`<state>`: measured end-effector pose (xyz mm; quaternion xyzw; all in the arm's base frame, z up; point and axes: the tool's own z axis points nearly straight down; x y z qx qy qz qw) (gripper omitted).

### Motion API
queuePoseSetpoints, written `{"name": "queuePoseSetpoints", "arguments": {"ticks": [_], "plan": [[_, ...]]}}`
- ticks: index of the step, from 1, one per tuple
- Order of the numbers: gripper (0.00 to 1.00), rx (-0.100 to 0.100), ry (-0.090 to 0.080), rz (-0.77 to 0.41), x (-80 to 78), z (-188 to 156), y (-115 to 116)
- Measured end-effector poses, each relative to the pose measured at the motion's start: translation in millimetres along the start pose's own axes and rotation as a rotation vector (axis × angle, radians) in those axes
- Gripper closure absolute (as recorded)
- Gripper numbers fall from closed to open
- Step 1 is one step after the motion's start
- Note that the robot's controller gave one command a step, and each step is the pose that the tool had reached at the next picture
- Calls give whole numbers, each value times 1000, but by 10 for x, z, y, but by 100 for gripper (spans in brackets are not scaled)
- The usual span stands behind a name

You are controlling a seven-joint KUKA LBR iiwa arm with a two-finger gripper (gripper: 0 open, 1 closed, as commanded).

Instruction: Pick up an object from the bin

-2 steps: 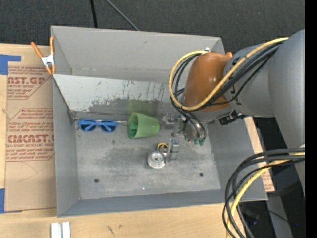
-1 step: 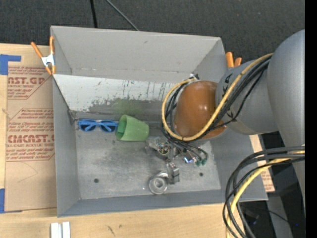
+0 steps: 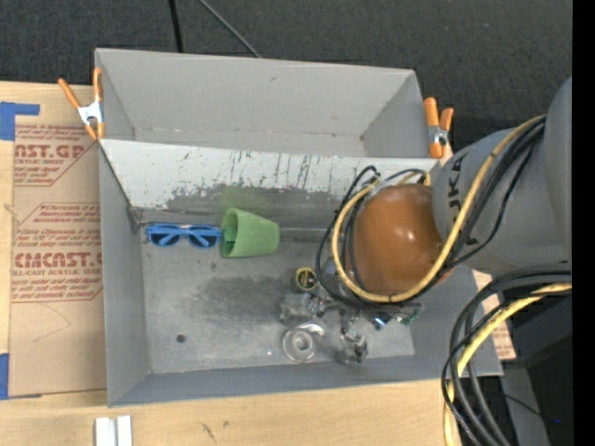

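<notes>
The bin (image 3: pixel 177 337) is grey sheet metal with sloping walls, its floor scuffed and smudged dark toward the middle. The arm reaches in on the right, its wrist capped by a smooth, glossy orange-brown dome (image 3: pixel 395 240) looped round with yellow and black cables (image 3: pixel 338 235). Below the dome the gripper (image 3: pixel 327 319) is low over the front right of the floor, a tangle of small metal parts. Whether it is released or clenched cannot be told from here.

Just beside the gripper, toward the front wall, lies a small clear round piece (image 3: pixel 299 344) that looks like a plastic cap or ring, though its outline is hard to read. A tiny yellowish ring (image 3: pixel 304 275) sits close behind the gripper.

Well apart on the left, along the foot of the back wall, lie blue plastic sunglasses (image 3: pixel 181 237) and, just beside them, a matte green cup (image 3: pixel 249 234) tipped on its side with its mouth toward the sunglasses.
</notes>
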<state>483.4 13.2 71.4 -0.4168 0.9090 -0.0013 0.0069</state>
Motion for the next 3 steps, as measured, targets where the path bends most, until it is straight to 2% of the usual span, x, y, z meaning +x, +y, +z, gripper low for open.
{"name": "queuePoseSetpoints", "arguments": {"ticks": [1,2,3], "plan": [[100,-5,6,2,12,11,13],[100,-2,3,-7,-387,-1078,-63],[100,-10,6,-582,-270,-1334,-159]]}}
